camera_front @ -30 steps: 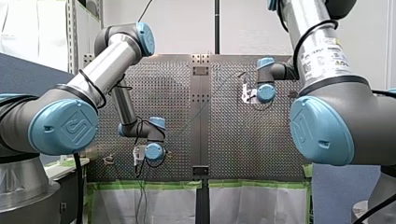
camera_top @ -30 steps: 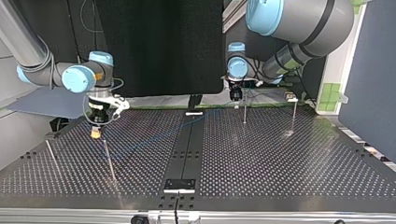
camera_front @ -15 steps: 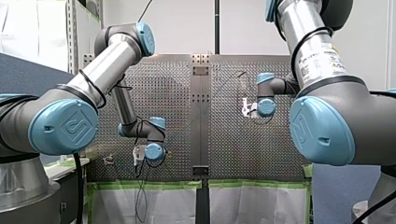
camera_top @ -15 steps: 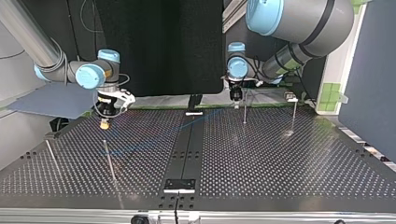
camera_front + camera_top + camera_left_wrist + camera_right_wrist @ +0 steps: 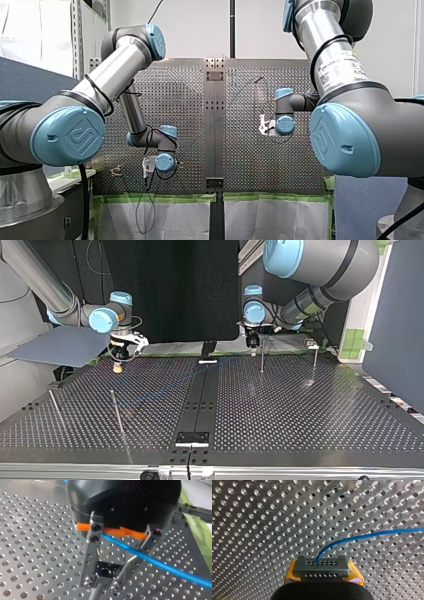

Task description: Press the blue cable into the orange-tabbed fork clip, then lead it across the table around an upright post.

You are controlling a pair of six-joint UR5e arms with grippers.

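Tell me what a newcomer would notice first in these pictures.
The blue cable stands out most: in the right wrist view it curves over the perforated table out of my right gripper, which is shut on the grey block at the cable's end. In the left wrist view it runs slantwise just under an orange piece on my left gripper. In the front view my left arm and my right arm, grey with blue caps, fill both sides.

Posts stand L & R in top view (blue cable strung between); near-edge rows open.
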